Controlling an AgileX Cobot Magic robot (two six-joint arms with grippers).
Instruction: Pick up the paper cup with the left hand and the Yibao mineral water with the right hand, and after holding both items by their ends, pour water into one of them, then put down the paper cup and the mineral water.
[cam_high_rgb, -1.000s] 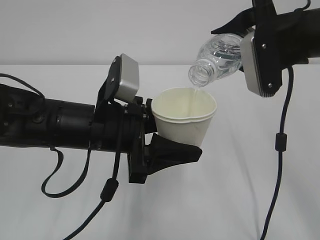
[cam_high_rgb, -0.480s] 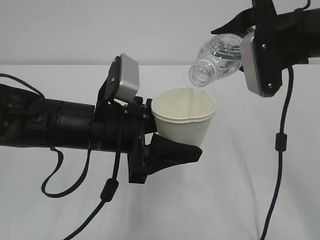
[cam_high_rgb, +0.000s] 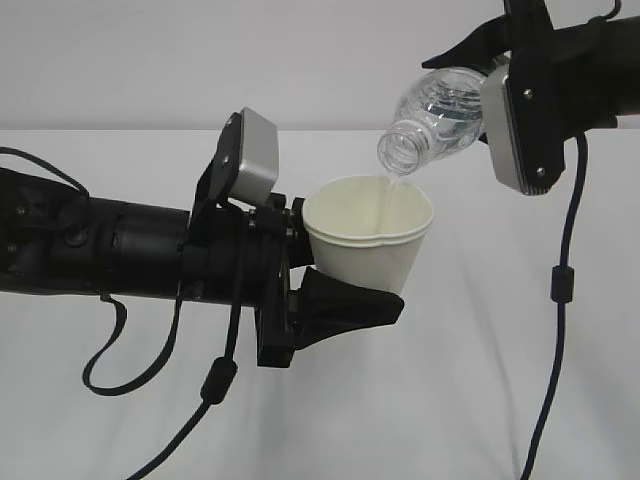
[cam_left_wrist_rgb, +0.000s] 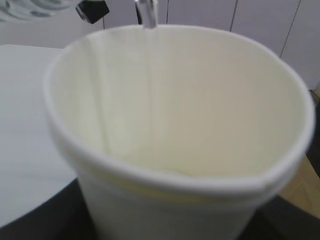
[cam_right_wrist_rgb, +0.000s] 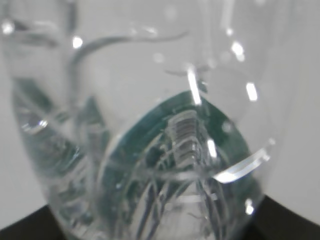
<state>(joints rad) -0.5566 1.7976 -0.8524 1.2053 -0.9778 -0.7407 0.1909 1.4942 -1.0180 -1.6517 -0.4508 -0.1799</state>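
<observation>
A plain white surface (cam_high_rgb: 480, 400) fills the lower part of the exterior view, with a bare pale grey wall (cam_high_rgb: 250, 60) behind it; the left wrist view shows white wall panels with dark seams beyond the rim. The left tool (cam_high_rgb: 345, 290) reaches in from the left, its black wedge-shaped fingers (cam_high_rgb: 350, 305) clamped on the lower part of the paper cup (cam_high_rgb: 368, 235), which it holds upright above the surface. The right tool (cam_high_rgb: 500, 90) comes from the upper right and grips the Yibao mineral water (cam_high_rgb: 430, 120) by its base, the bottle tilted neck-down toward the left. Its open neck hangs just above the cup's far rim, and a thin stream of water (cam_left_wrist_rgb: 148, 15) falls into the cup.
</observation>
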